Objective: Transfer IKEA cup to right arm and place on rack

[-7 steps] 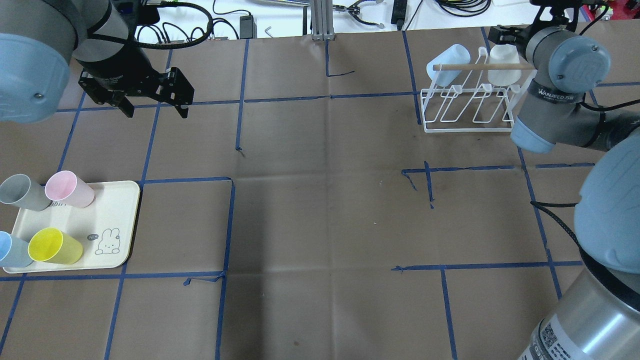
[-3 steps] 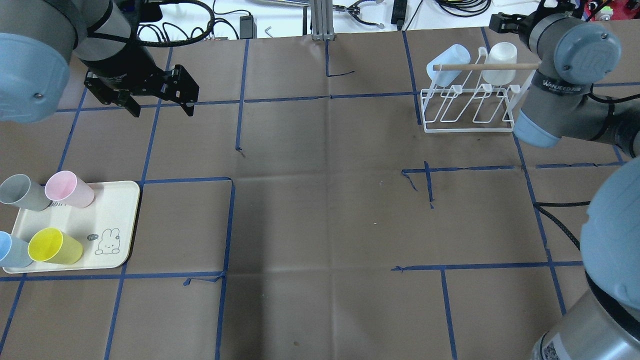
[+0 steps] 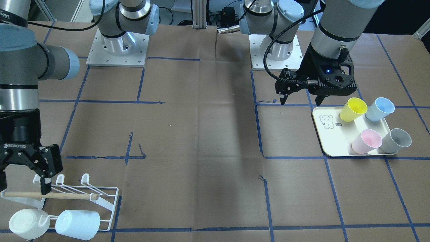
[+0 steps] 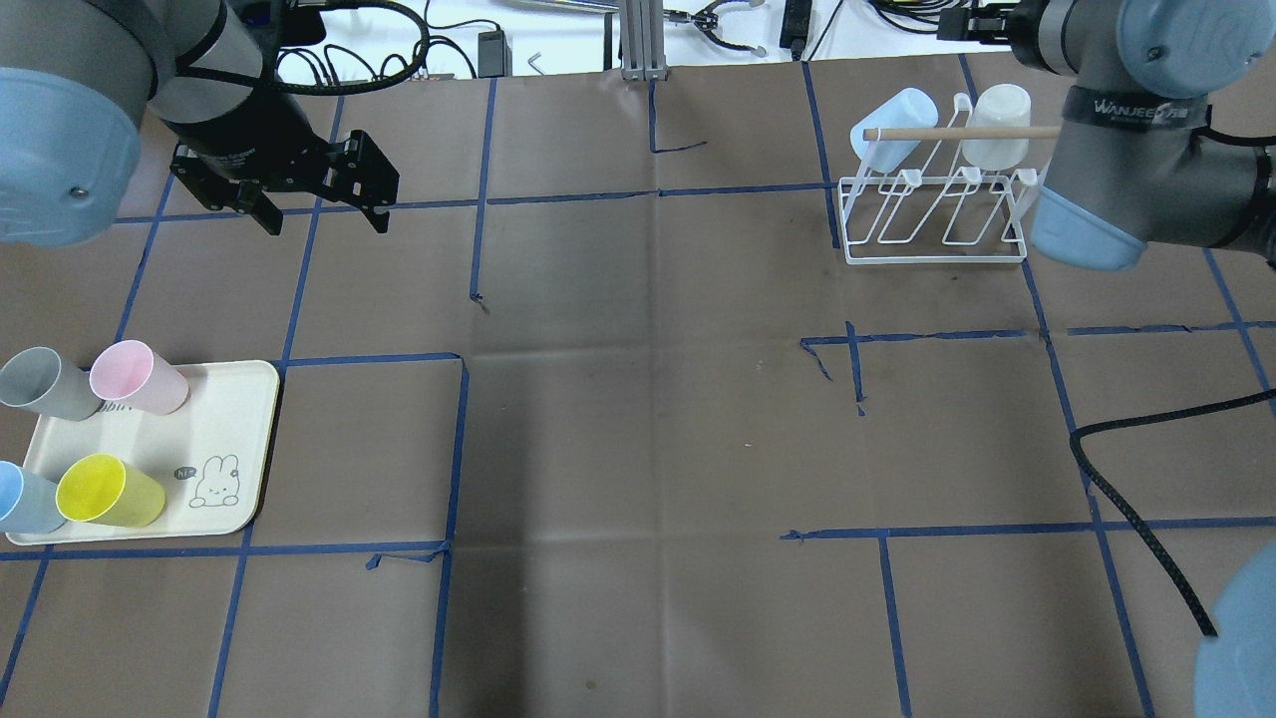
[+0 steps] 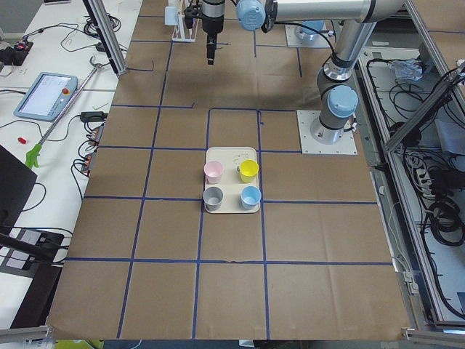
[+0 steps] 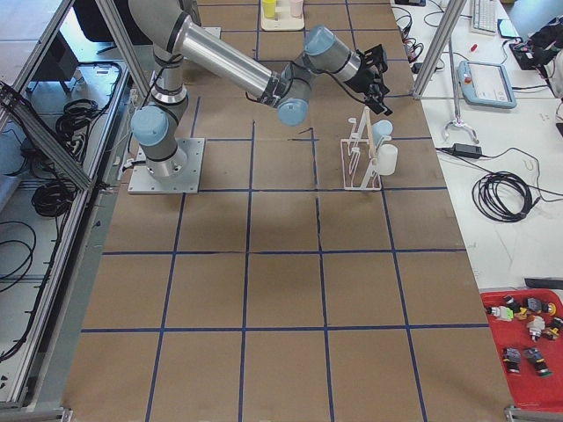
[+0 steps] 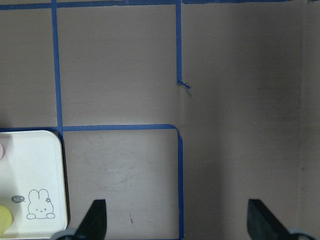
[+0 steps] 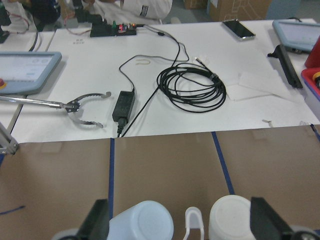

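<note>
White cup [image 4: 994,128] hangs on the rack [image 4: 932,214] beside a pale blue cup [image 4: 894,128]; the right claw [image 8: 181,220], fingers spread, has drawn back from them. Left claw [image 4: 325,225] gapes empty. Tray [image 4: 234,439] holds a yellow cup [image 4: 108,491], pink cup [image 4: 137,377], grey cup [image 4: 42,383] and blue cup [image 4: 22,499].

tray [image 4: 231,417]: 4 cups [image 4: 110,491] on it, robot's left | rack [image 4: 937,132]: 2 cups [image 4: 992,125] on it, robot's right
</note>
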Robot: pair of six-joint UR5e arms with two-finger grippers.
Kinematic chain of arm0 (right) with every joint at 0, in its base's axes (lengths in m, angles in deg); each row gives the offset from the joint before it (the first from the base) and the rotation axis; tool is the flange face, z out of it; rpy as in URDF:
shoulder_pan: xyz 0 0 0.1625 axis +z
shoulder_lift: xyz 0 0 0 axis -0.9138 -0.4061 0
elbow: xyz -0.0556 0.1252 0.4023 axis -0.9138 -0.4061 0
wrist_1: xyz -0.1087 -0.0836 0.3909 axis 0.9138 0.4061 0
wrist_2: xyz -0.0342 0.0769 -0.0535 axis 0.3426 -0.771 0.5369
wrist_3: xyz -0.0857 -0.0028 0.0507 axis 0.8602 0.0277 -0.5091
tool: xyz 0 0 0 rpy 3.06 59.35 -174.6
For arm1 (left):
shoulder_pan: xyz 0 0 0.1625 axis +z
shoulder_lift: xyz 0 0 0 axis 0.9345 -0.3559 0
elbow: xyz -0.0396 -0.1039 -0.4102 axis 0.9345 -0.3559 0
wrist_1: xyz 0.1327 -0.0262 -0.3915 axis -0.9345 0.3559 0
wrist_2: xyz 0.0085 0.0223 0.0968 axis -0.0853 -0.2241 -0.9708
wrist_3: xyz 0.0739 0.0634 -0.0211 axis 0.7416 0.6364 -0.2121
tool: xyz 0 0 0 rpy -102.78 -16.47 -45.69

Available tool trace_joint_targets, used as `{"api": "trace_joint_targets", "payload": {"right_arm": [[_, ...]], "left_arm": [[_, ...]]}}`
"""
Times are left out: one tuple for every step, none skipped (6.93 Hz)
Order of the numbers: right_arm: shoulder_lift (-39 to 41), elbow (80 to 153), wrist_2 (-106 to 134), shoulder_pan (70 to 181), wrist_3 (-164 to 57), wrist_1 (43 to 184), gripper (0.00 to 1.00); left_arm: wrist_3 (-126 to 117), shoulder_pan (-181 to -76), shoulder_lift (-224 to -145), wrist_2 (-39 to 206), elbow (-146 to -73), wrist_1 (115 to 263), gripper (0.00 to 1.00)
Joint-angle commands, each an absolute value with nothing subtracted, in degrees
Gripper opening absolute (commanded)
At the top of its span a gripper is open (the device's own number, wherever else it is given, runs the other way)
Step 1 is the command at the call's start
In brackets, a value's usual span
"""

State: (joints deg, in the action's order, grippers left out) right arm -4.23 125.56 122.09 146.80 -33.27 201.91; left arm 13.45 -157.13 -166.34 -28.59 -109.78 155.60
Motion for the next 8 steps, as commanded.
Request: {"api": "trace_joint_targets", "payload": {"right_arm": [[-9.29, 125.14, 122.72, 151.01, -33.44, 188.25, 1.00], [-11.41, 123.66, 122.72, 152.86, -33.70, 181.49, 1.00], [-11.95, 122.60, 122.64, 153.57, -33.62, 177.16, 1.00], [-12.39, 122.15, 122.64, 153.58, -33.61, 169.72, 1.00], [-15.26, 122.23, 122.64, 153.67, -33.61, 163.12, 1.00], [-18.95, 121.80, 122.64, 153.76, -33.70, 154.79, 1.00], [-21.42, 120.93, 122.46, 154.02, -33.79, 148.79, 1.00], [-22.23, 119.44, 122.64, 154.46, -35.01, 141.51, 1.00]], "left_arm": [[13.45, -157.13, -166.33, -28.60, -109.81, 155.60, 0.99], [13.45, -157.13, -166.33, -28.51, -109.89, 155.60, 0.99], [13.45, -157.13, -166.33, -28.51, -109.90, 155.60, 0.99], [13.45, -157.13, -166.33, -28.51, -109.90, 155.60, 0.99], [13.37, -157.13, -166.15, -28.51, -109.90, 155.60, 0.99], [13.45, -157.13, -166.15, -28.51, -109.90, 155.60, 0.99], [13.37, -157.13, -166.15, -28.51, -109.90, 155.60, 0.99], [13.37, -157.13, -166.15, -28.51, -109.90, 155.60, 0.99]]}}
